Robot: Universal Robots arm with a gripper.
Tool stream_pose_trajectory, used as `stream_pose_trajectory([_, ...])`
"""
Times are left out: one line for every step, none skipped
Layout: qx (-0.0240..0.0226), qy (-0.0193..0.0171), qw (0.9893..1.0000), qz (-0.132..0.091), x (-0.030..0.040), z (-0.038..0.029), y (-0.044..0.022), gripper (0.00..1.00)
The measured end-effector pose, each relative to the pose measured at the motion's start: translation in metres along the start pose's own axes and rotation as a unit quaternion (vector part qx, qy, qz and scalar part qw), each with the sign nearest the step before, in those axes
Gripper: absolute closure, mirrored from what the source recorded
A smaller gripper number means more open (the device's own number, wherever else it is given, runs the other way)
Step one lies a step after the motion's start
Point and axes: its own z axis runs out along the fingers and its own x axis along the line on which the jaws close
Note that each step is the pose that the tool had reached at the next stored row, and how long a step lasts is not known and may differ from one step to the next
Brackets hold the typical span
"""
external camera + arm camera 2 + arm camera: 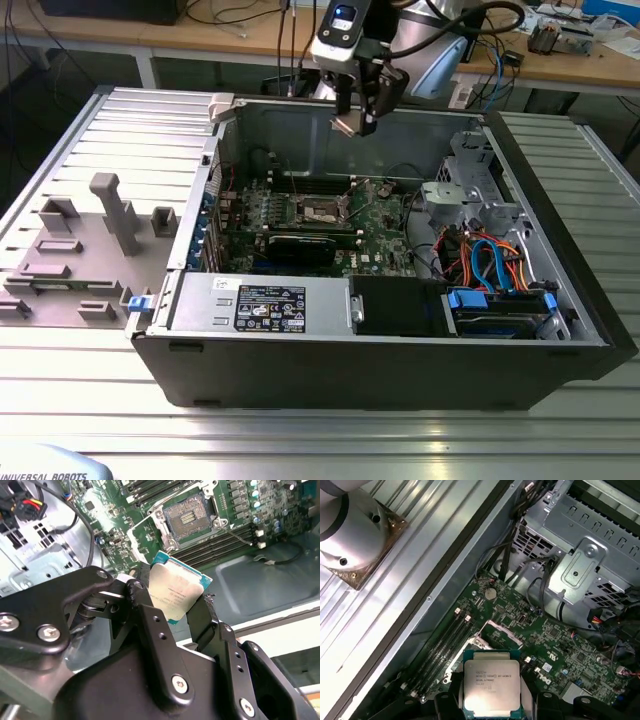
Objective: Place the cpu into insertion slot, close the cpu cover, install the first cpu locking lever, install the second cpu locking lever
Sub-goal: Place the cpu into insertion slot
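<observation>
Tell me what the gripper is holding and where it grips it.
The gripper holds the cpu, pinched by two opposite side edges, with its silver top left uncovered.

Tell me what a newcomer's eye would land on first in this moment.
The cpu stands out first, its dull silver top filling the foreground of both wrist views, clamped in the tool. In the exterior view the tool hangs above the open computer case. Below it, on the green motherboard, the insertion slot sits bare with its dark centre exposed.
</observation>
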Motion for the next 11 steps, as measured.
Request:
stream_pose_trajectory([-0.0002, -0.0008, 1.0, 0.008, 0.0, 0.0002, 0.0, 0.46])
stream_pose_trajectory([-0.0003, -0.0015, 0.9999, 0.016, 0.0, 0.0004, 0.0, 0.46])
stream_pose_trajectory([-0.0004, -0.0023, 0.9997, 0.025, 0.0, 0.0007, 0.0, 0.46])
stream_pose_trajectory([-0.0006, -0.003, 0.9994, 0.034, 0.0, 0.0008, 0.0, 0.46])
stream_pose_trajectory([-0.0008, -0.0037, 0.9991, 0.042, 0.0, 0.0011, -0.0001, 0.46])
stream_pose_trajectory([-0.001, -0.0047, 0.9986, 0.052, 0.0, 0.0014, -0.0001, 0.46])
stream_pose_trajectory([-0.0012, -0.0058, 0.9978, 0.066, 0.0, 0.0017, -0.0001, 0.46])
stream_pose_trajectory([-0.0013, -0.0066, 0.9973, 0.074, -0.0001, 0.0018, -0.0001, 0.46])
stream_pose_trajectory([-0.0016, -0.0075, 0.9964, 0.085, -0.0001, 0.0019, -0.0001, 0.46])
stream_pose_trajectory([-0.0017, -0.0081, 0.9958, 0.092, 0.0, 0.0021, -0.0002, 0.46])
stream_pose_trajectory([-0.0018, -0.0086, 0.9953, 0.097, 0.0, 0.0021, -0.0003, 0.46])
